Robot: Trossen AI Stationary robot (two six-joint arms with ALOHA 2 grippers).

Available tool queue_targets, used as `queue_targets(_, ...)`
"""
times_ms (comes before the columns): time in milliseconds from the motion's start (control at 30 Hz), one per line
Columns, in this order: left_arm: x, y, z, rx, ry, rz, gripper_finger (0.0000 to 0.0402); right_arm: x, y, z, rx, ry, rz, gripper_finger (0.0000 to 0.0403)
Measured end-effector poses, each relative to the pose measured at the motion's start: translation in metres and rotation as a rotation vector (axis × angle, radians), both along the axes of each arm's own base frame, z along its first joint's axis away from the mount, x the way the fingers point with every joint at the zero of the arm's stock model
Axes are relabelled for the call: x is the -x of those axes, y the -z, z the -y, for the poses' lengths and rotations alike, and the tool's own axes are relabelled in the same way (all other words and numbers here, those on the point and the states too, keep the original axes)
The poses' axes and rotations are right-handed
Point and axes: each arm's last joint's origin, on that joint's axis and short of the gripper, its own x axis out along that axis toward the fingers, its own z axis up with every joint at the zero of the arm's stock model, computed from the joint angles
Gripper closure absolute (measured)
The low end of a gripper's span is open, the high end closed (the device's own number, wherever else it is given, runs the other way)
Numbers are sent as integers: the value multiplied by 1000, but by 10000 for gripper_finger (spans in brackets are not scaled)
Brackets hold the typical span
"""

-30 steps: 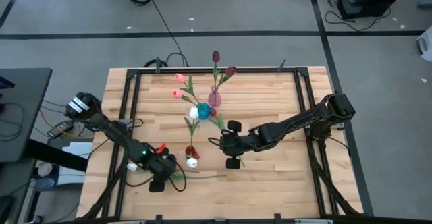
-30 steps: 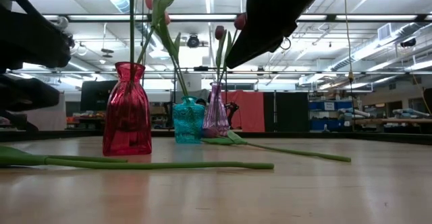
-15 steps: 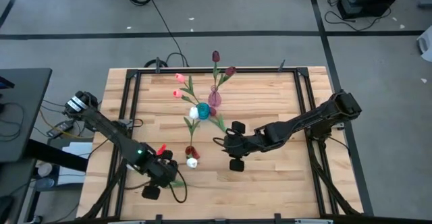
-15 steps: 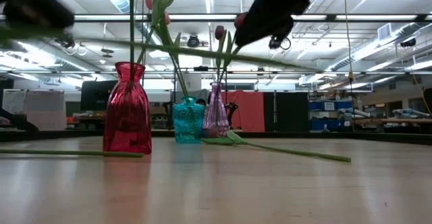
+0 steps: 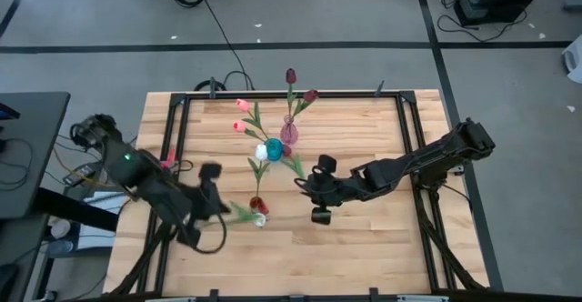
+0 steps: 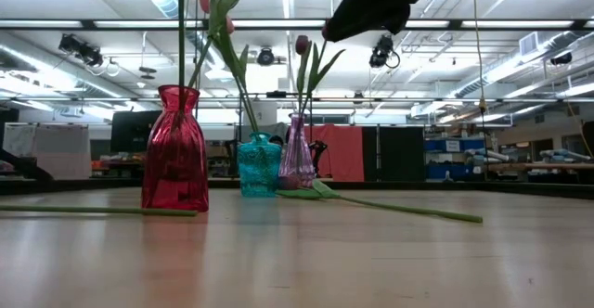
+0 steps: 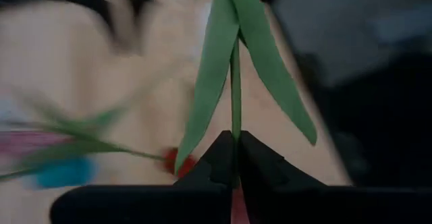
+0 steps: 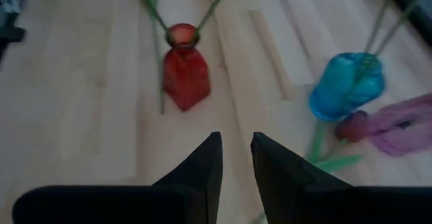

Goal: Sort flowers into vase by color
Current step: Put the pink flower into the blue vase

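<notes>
Three vases stand mid-table: red (image 5: pixel 257 206), teal (image 5: pixel 274 149) and purple (image 5: pixel 289 134), each holding tulips, with maroon heads (image 5: pixel 291 75) over the purple one. My left gripper (image 5: pixel 211 202) is shut on a tulip's green stem; its leaves (image 5: pixel 241 213) reach toward the red vase, and its red head shows behind the gripper. My right gripper (image 5: pixel 320 190) hangs open and empty above the table, right of the vases. One tulip (image 6: pixel 399 206) lies flat on the table by the teal vase. A white head (image 5: pixel 259 219) lies beside the red vase. My left gripper pinches the thin green stem (image 7: pixel 234 128) between its two fingertips (image 7: pixel 219 158), just below where the two long leaves (image 7: pixel 209 69) branch off. The stem and leaves stick out past the fingertips. The tulip is lifted clear of the table.
Another green stem (image 6: pixel 93 211) lies on the table left of the red vase (image 6: pixel 176 150). A black frame (image 5: pixel 273 95) runs along the table's edges. Bare wood lies toward the near edge (image 5: pixel 364 256).
My left gripper has lifted the tulip off the table near the front edge. It has swung up, toward the far and left side, turning as it went. The stem has left the tabletop. My right gripper has risen a little and drifted slightly right, still open.
</notes>
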Motion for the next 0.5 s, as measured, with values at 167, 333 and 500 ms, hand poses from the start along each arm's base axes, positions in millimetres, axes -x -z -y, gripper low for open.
queue_targets(167,0,-27,-28,-140,-165,136,380,11,-13,3,210,93,37,309)
queue_targets(333,-15,-39,-71,-164,-351,155,380,22,-35,-9,476,101,117,309)
queue_targets(500,-26,-41,-110,-62,-447,122,380,15,-55,-27,851,-29,173,309)
